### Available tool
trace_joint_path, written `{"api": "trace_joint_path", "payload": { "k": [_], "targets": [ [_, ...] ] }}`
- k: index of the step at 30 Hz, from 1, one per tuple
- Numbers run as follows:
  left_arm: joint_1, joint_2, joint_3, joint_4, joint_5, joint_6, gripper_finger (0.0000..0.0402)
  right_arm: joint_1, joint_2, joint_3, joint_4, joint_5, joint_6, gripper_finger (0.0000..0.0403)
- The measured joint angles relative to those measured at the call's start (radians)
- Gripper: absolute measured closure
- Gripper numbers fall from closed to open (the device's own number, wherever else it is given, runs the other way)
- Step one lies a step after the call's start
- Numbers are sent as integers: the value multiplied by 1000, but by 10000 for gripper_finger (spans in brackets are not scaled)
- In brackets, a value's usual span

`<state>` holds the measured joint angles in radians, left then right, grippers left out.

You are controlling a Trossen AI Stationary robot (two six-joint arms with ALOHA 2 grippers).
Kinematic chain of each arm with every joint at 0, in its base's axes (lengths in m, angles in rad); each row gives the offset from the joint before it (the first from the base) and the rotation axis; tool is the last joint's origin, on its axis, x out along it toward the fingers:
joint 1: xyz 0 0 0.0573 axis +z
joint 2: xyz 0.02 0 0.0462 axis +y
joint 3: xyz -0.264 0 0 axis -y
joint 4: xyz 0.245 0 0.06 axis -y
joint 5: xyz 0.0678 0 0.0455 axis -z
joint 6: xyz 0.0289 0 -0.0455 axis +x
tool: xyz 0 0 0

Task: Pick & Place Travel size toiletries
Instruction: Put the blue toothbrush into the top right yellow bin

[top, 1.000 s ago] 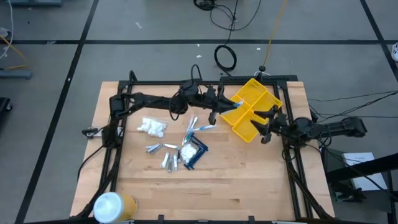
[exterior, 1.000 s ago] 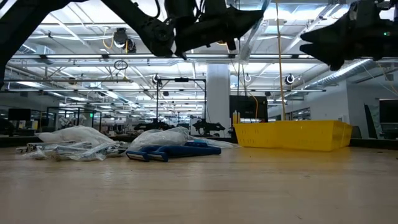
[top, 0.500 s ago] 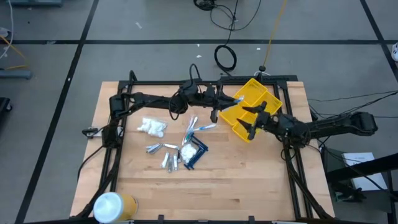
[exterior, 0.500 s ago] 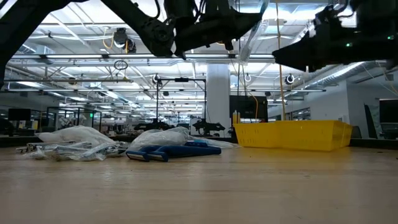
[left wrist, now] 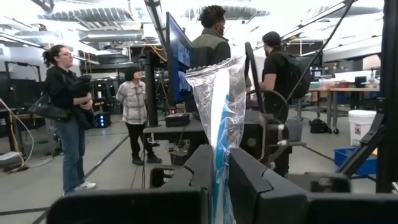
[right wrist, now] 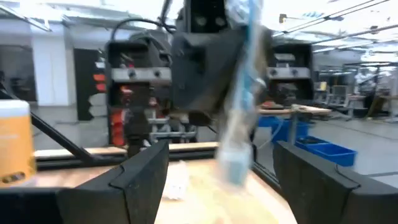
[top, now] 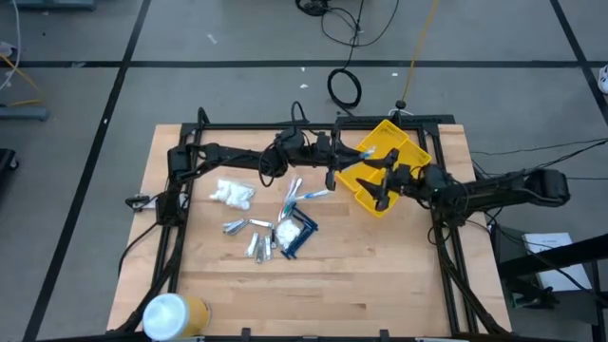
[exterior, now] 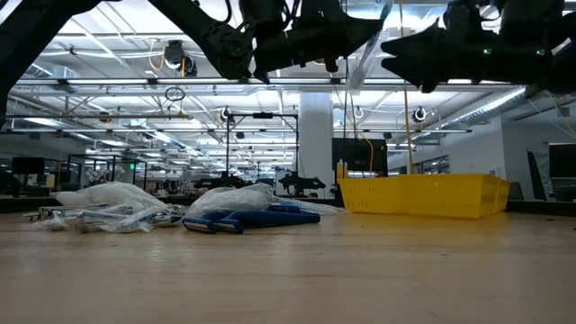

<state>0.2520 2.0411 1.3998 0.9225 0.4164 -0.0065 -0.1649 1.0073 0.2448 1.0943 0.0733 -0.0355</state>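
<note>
My left gripper (top: 348,159) is raised over the yellow bin's (top: 410,149) left edge. It is shut on a clear packet (top: 366,152) with a white-and-blue toothbrush stick inside. My right gripper (top: 383,179) hovers open above the bin. Its fingers point at the packet (right wrist: 239,93) and I cannot tell whether they touch it. More toiletries lie on the table left of the bin: white packets (top: 233,193), silvery tubes (top: 242,226), dark blue razors (top: 299,237). My left gripper pinches the packet partway along (left wrist: 219,149) between its two fingers. The fingers come about level from the table's left. The upper part of the packet (exterior: 364,49) sticks out past the fingertips, slanting upward. It is lifted clear above the bin.
A big white-and-yellow cylinder (top: 171,314) lies at the table's near left corner. Bare wood spans the near half of the table. Black frame rails run along the table's edges. Several people (left wrist: 134,112) stand in the room beyond the table.
My right gripper has risen and gone from the bin's right side toward the table's left, over the bin, up to the packet in my left gripper.
</note>
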Motion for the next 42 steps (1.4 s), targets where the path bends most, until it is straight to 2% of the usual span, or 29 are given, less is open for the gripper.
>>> {"api": "trace_joint_path", "payload": {
  "k": [6, 9, 12, 16, 20, 23, 24, 27, 30, 34, 42],
  "targets": [
    [-8, 0, 0, -8, 1, 2, 395, 9, 100, 74, -8, 1, 15, 131],
    [-8, 0, 0, -15, 1, 2, 385, 9, 136, 94, -6, 5, 16, 135],
    [-8, 0, 0, -16, 1, -2, 373, 9, 151, 102, -2, 5, 17, 155],
    [-8, -1, 0, -36, 1, 1, 383, 9, 149, 102, 17, 7, 17, 216],
    [-8, -2, 0, -40, 3, -4, 395, 9, 149, 102, 40, 11, 16, 304],
    [-14, -2, 0, -43, 11, -11, 383, 8, 149, 102, 29, 17, -5, 374],
    [-16, -2, 0, -46, 15, -10, 375, 8, 149, 102, 23, 18, -11, 386],
    [-24, -2, 0, -49, 1, 1, 353, 9, 148, 102, 6, 54, -26, 385],
    [-32, -2, 0, -76, -99, -7, 333, 7, 147, 102, -57, 119, -30, 389],
    [-36, -55, -1, -253, -231, 24, 300, 6, 142, 103, -187, 229, -33, 392],
    [-31, -236, 2, -529, -422, 178, 217, 8, -27, 100, -571, 507, -23, 392]
  ]
}}
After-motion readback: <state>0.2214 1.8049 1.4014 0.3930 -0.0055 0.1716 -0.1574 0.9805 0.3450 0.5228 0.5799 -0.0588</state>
